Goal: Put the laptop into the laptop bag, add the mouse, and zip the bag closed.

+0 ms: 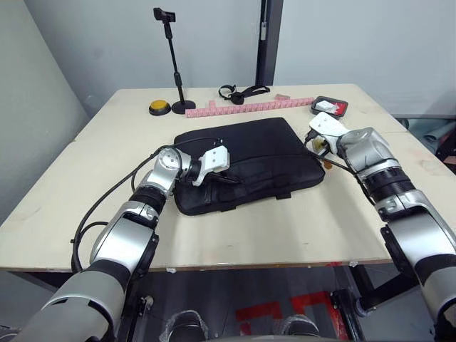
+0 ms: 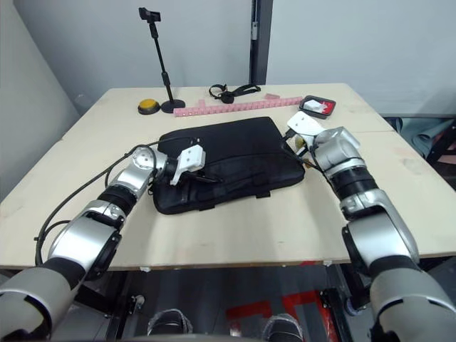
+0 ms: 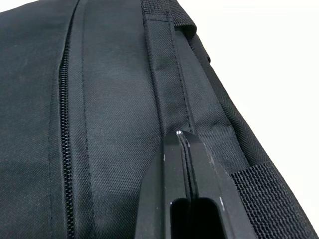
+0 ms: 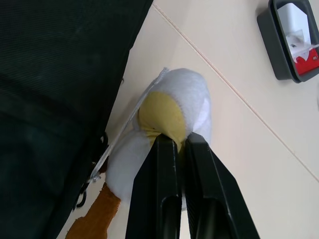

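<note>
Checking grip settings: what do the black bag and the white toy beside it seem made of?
The laptop bag looks like woven black fabric, matte: visible weave, stitched seams, webbing strap. The plush toy by the right pincer looks like soft fleece, fuzzy white with a yellow patch.

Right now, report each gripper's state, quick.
Left gripper: shut, fingers pressed together on the laptop bag, gripping nothing.
Right gripper: nearly shut, fingers pinching the white plush toy.
</note>
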Available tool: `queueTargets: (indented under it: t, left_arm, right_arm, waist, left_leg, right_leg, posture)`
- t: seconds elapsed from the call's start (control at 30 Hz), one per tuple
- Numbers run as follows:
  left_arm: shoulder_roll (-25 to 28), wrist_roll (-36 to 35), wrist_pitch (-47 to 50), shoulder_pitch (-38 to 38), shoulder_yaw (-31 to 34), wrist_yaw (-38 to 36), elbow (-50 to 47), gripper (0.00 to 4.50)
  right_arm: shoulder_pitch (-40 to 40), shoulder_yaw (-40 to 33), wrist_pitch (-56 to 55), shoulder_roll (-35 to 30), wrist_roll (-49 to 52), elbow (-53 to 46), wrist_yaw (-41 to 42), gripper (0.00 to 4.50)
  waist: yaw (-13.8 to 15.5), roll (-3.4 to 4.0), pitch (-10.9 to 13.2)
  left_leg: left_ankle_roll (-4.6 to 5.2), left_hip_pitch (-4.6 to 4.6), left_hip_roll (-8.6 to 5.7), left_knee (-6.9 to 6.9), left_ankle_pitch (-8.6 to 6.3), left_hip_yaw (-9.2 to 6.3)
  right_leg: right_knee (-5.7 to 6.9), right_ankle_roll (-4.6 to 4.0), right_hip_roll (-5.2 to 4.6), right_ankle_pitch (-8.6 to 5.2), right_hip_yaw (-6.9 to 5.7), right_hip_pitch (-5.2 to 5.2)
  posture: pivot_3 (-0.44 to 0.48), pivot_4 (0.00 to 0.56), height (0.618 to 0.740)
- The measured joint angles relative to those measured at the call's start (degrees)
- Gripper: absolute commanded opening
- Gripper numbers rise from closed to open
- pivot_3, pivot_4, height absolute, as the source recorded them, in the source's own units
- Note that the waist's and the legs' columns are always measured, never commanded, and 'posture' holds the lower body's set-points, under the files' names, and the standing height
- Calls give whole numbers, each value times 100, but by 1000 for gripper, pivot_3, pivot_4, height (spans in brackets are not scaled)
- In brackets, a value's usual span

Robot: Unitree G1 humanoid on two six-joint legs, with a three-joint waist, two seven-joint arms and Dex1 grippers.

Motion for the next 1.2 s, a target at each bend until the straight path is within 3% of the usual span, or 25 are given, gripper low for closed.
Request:
queueTargets:
  t: [0.3, 0.53, 0.8, 0.83, 1.2]
  left_arm:
    - [103, -11, 48, 364, 0, -241, -483, 0]
    - [86, -11, 208, 464, -3, -328, -663, 0]
    - [-20, -417, 1282, 413, 237, -460, -835, 0]
    - [-6, -495, 1514, 414, 282, -500, -927, 0]
    - [543, -1284, 3110, 596, 474, -813, -2705, 0]
  right_arm:
    - [-306, 114, -502, 217, -197, 724, -442, 60]
    - [-303, 103, -463, 214, -151, 703, -260, 60]
    - [525, 102, -18, -449, -73, -512, 600, 60]
    - [581, 101, 33, -563, -51, -652, 683, 703]
    - [828, -294, 329, -818, 435, -1123, 1164, 4409]
  waist:
    - [-44, 2, -1]
    - [-44, 2, -1]
    - [30, -2, 4]
    - [30, -4, 5]
    - [45, -7, 13]
  left_leg:
    - [-1, 1, 0, -12, -1, 4]
    - [-1, 2, 0, -12, -1, 3]
    - [1, -9, 0, -11, 0, 4]
    - [1, -16, 0, -12, 0, 4]
    - [49, -92, 1, -30, 26, -4]
  right_leg:
    - [-16, 0, 0, 0, -1, 0]
    - [-12, 0, 0, 0, -1, 0]
    - [-22, 0, 1, 0, -1, -12]
    - [-24, 0, 1, 0, -2, -21]
    - [-77, -7, 4, 4, -22, -66]
  posture:
    - [0, 150, 740]
    - [0, 150, 740]
    - [0, 150, 740]
    - [0, 150, 740]
    - [0, 150, 740]
